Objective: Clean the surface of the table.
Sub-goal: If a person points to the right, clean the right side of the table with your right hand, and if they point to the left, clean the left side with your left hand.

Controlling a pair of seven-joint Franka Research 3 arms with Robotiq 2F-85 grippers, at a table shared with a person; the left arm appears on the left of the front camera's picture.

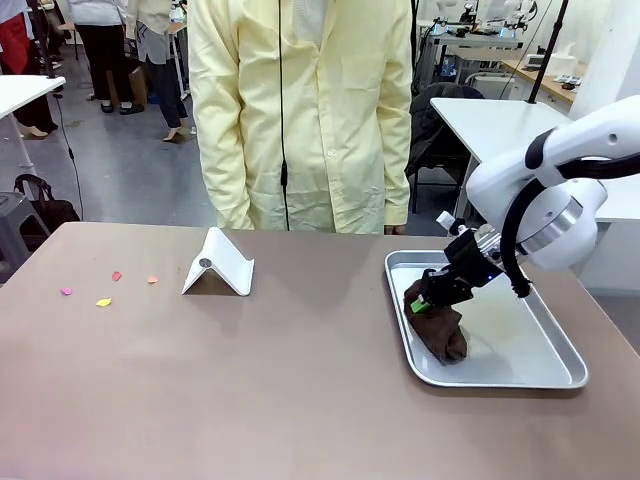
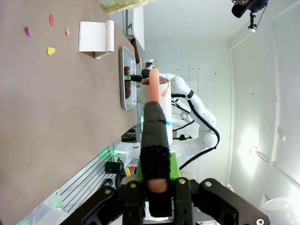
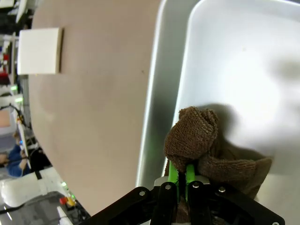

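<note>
White rounded right arm (image 1: 520, 180), black cable (image 1: 512, 250) beside silver wrist ring (image 1: 565, 225), black claw (image 1: 422, 303) with green pads (image 1: 418, 306).

This is a robotics lab. A person in a pale yellow lab coat (image 1: 300, 110) stands at the far side of the brown bench (image 1: 250, 400), and a white robot arm (image 1: 590, 140) reaches in from the right. Behind, on a grey floor (image 1: 130, 170), stand white-topped benches (image 1: 500, 120), the farthest at the right loaded with equipment (image 1: 480, 40). More people (image 1: 100, 40) stand at the far left.
</note>
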